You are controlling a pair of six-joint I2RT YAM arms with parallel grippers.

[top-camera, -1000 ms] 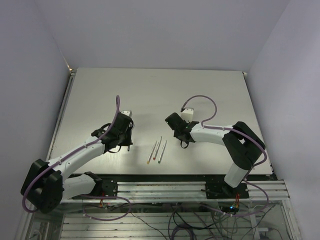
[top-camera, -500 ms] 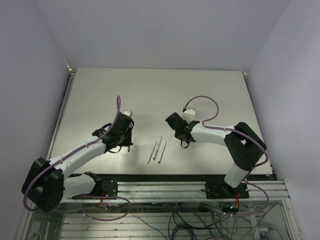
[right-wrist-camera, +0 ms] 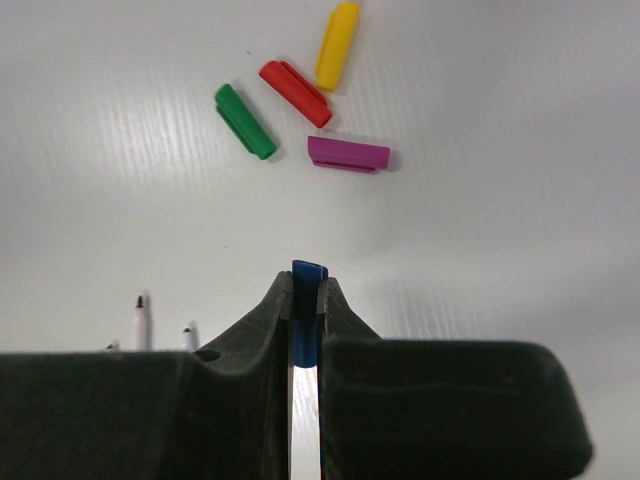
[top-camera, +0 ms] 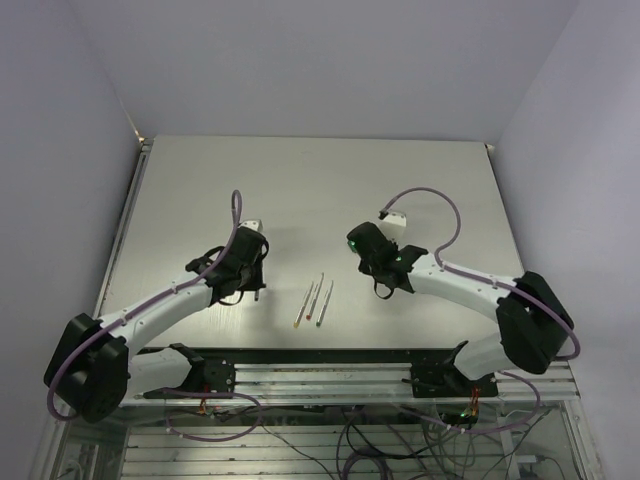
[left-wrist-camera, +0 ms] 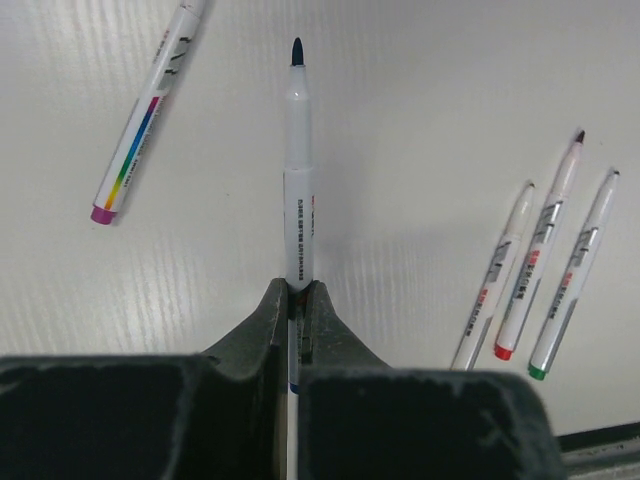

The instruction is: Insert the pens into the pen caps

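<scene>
My left gripper [left-wrist-camera: 298,290] is shut on a pale pen with a dark blue tip [left-wrist-camera: 298,180] that points away from it just above the table. A pen with a magenta end [left-wrist-camera: 140,130] lies to its left. Three more pens [left-wrist-camera: 540,265] lie side by side to its right; they also show in the top view [top-camera: 311,301]. My right gripper [right-wrist-camera: 307,282] is shut on the blue cap [right-wrist-camera: 307,300]. Beyond it on the table lie the green cap [right-wrist-camera: 245,121], red cap [right-wrist-camera: 295,93], yellow-orange cap [right-wrist-camera: 337,45] and magenta cap [right-wrist-camera: 348,153].
In the top view the left gripper [top-camera: 250,278] and the right gripper [top-camera: 358,243] are on either side of the three pens, near the table's front edge [top-camera: 330,347]. Two pen tips [right-wrist-camera: 142,318] show at the lower left of the right wrist view.
The right arm has swung its elbow out to the right and its gripper has shifted slightly right with the blue cap. The left arm has barely moved.
</scene>
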